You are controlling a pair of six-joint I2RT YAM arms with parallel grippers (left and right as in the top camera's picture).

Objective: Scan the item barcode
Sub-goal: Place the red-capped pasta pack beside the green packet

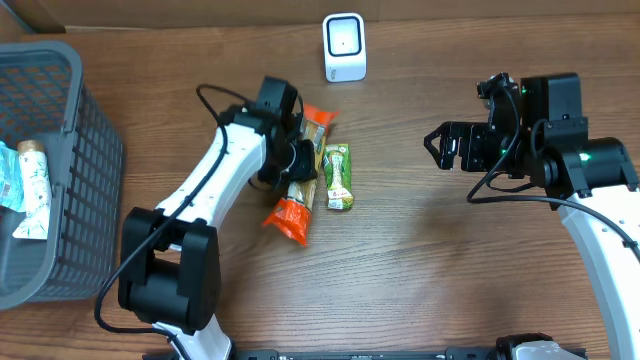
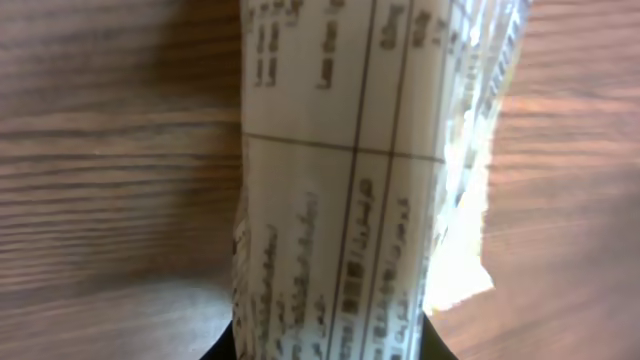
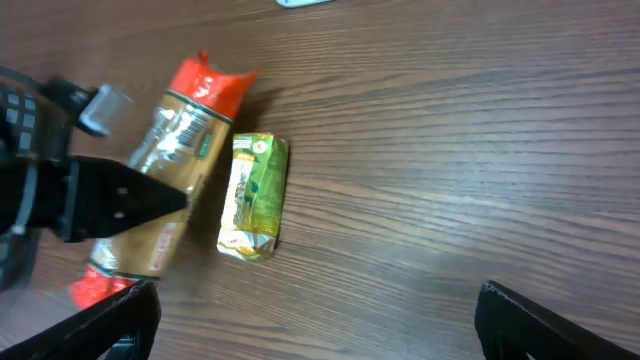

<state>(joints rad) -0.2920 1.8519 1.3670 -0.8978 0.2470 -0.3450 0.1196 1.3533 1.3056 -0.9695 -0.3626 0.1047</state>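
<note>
A long snack packet (image 1: 301,190) with orange ends lies slanted on the table, and my left gripper (image 1: 297,160) is shut on its middle. In the left wrist view the packet's white printed back (image 2: 340,180) fills the middle of the frame and runs down between the two dark jaws of the left gripper (image 2: 330,352). The white barcode scanner (image 1: 345,47) stands at the back of the table. My right gripper (image 1: 440,146) hangs open over bare wood at the right, with nothing between its fingers (image 3: 545,320). From there I see the snack packet (image 3: 185,130).
A small green packet (image 1: 338,177) lies just right of the held one, also seen as the green packet (image 3: 253,197) in the right wrist view. A grey basket (image 1: 60,110) holding several items stands at the left edge.
</note>
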